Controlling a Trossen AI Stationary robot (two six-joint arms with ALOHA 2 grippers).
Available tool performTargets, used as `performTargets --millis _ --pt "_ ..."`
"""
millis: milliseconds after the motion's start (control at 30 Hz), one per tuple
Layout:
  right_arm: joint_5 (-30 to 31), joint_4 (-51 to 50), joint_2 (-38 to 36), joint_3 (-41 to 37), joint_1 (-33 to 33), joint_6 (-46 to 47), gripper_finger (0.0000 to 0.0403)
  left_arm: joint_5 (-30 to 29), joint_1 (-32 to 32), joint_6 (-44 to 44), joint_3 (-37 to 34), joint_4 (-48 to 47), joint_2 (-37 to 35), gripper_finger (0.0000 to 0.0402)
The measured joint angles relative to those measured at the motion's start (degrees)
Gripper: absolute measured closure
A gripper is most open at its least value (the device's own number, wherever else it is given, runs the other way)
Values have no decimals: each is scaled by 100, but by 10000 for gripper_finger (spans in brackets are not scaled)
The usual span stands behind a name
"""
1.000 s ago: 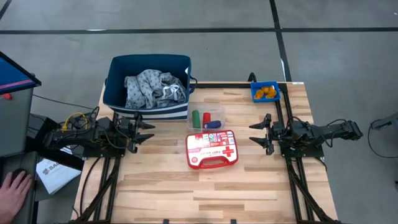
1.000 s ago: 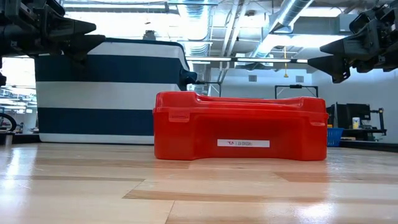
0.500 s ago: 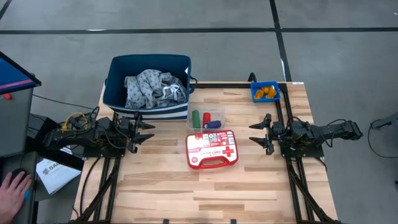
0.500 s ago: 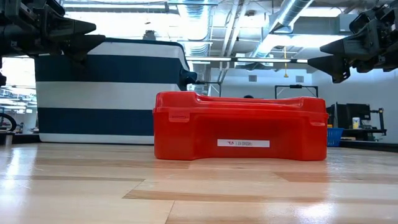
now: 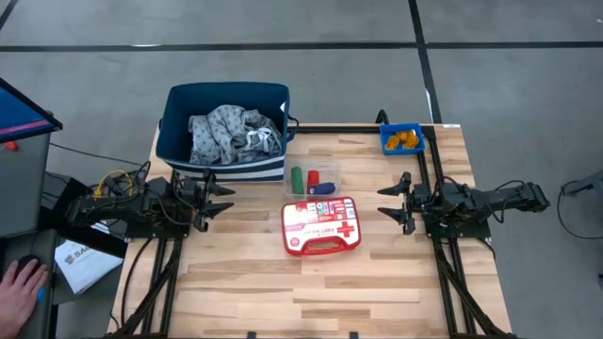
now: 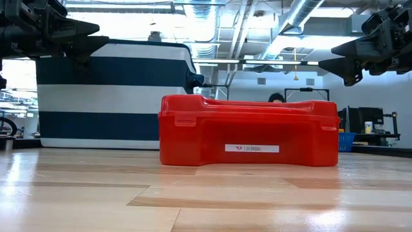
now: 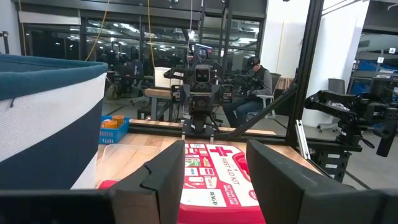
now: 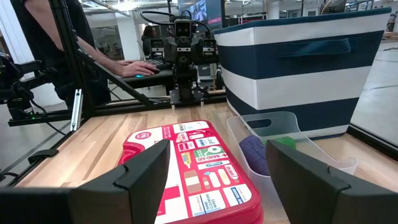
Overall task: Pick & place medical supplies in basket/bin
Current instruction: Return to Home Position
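Two grippers hang open-fingered over the table (image 5: pixel 377 292), facing each other. Just beside the left gripper (image 5: pixel 226 201), toward the far edge, stands the basket (image 5: pixel 176 118) with the cloth (image 5: pixel 226 132) heaped inside. Between the grippers lies the case (image 5: pixel 322 226), and touching its far side a clear tray (image 5: pixel 332 170) holds the cylinders (image 5: pixel 313 179). Beyond the empty right gripper (image 5: pixel 384 203), the bin (image 5: pixel 384 141) holds orange bottles (image 5: pixel 403 141).

Grey concrete floor (image 5: pixel 311 24), crossed by dark lines, surrounds the plank desk (image 5: pixel 377 292); silver ducts (image 6: pixel 302 13) hang at one o'clock in the low view.
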Motion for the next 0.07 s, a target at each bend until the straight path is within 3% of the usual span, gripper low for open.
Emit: performTargets --millis 67 --pt "0 0 2 0 0 0 143 0 0 -1 0 0 0 238"
